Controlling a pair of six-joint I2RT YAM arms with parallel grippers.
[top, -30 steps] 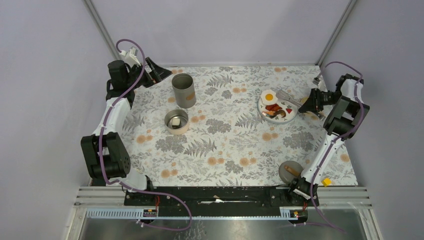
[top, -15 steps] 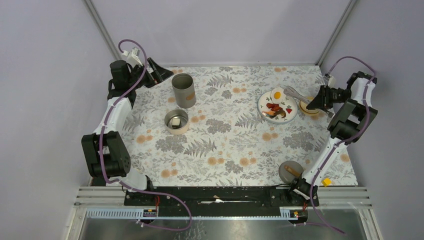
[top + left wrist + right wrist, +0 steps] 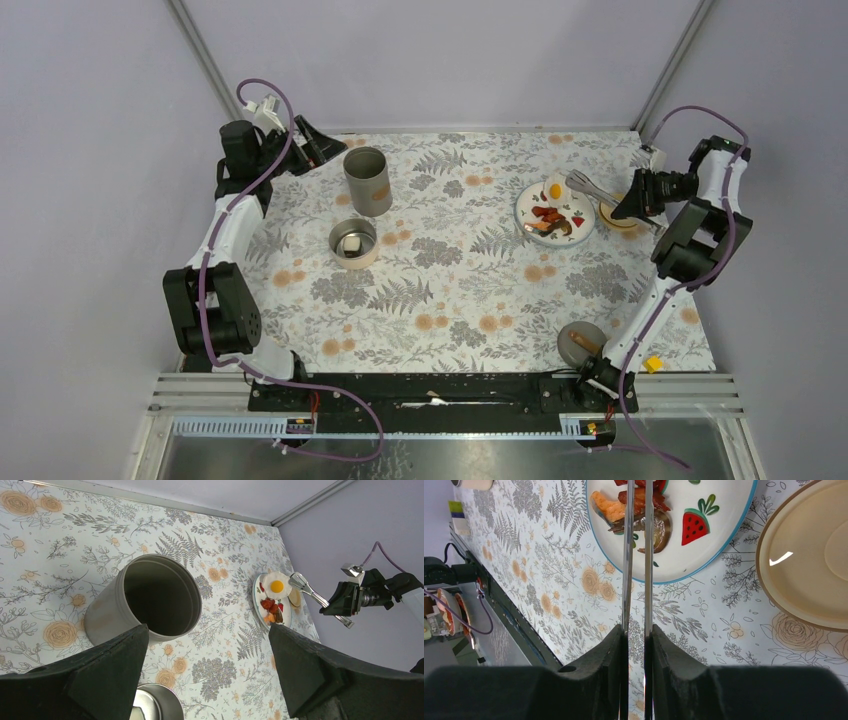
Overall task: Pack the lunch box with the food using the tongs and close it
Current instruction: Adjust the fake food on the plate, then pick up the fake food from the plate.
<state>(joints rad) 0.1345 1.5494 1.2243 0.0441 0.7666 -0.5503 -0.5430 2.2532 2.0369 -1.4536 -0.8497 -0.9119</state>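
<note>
My right gripper (image 3: 632, 204) (image 3: 636, 636) is shut on the silver tongs (image 3: 594, 191) (image 3: 628, 555) (image 3: 314, 596), squeezing their two arms almost parallel. The tong tips reach the right edge of the fried egg (image 3: 553, 188) (image 3: 276, 586) at the far side of the white plate (image 3: 583, 232) (image 3: 704, 565); whether they pinch it I cannot tell. Red and orange-brown pieces (image 3: 552, 220) (image 3: 610, 510) lie on the plate. The lunch box's tall grey cylinder (image 3: 367, 185) (image 3: 102, 617) stands open at the back left. My left gripper (image 3: 308, 146) (image 3: 207, 630) hovers open beside it.
A short round tin (image 3: 353, 241) holding a white piece sits in front of the cylinder. Just right of the plate, under the tongs, lies a beige round dish (image 3: 619, 220) (image 3: 811, 575). A grey disc (image 3: 580, 340) rests near the right arm's base. A wall borders the table's right edge.
My right gripper and the tongs have risen a little. The egg has shifted from the plate's far left part toward the middle of its far side. The left arm has hardly moved.
</note>
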